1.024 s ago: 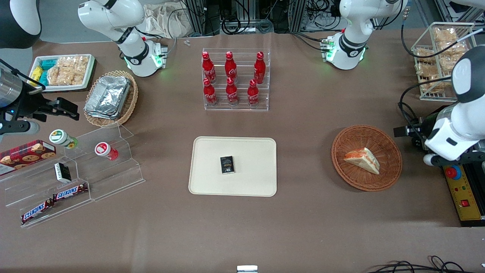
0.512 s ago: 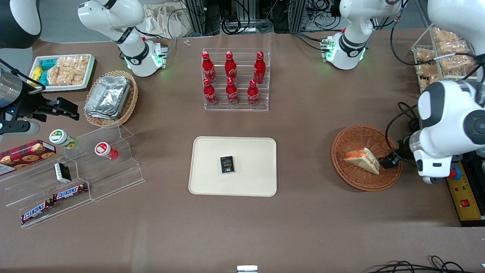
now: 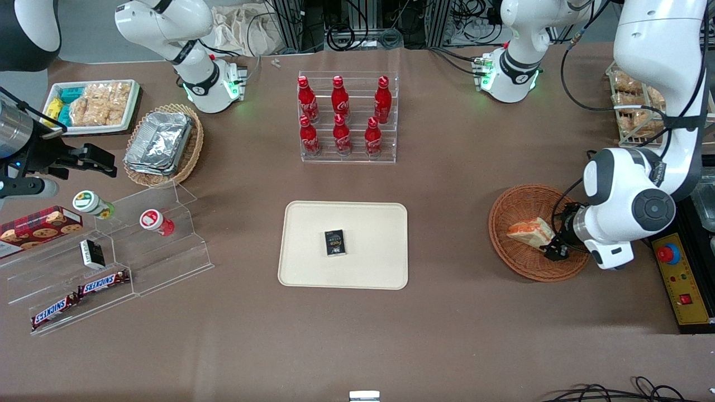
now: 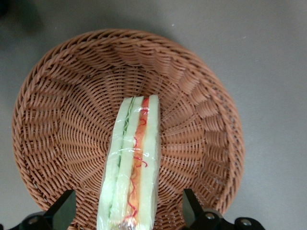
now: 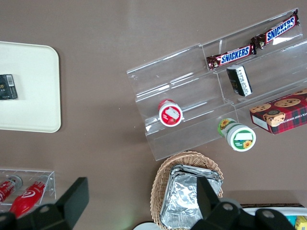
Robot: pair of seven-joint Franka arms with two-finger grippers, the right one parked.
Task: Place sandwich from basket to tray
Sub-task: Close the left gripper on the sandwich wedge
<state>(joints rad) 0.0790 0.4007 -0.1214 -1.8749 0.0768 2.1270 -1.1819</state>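
Observation:
The sandwich [image 3: 528,231], a wrapped triangular wedge, lies in the round reddish-brown basket [image 3: 519,267] toward the working arm's end of the table. My gripper [image 3: 554,249] hangs low over the basket at the sandwich's wide end. In the left wrist view the sandwich [image 4: 132,163] shows its green and orange-red layers, and my gripper [image 4: 127,212] stands open with one black finger [image 4: 64,211] on each side of it, not touching. The basket [image 4: 48,120] surrounds both. The cream tray [image 3: 368,223] lies mid-table with a small black packet [image 3: 335,243] on it.
A clear rack of red cola bottles [image 3: 346,117] stands farther from the front camera than the tray. A wire rack of snack bags [image 3: 637,106] and a yellow box with a red button [image 3: 678,279] sit near the basket. Acrylic steps with snacks [image 3: 111,251] lie toward the parked arm's end.
The left arm has swung in from the table's edge and come down over the basket. Its gripper has moved from beside the basket to the sandwich's wide end. The sandwich has not moved.

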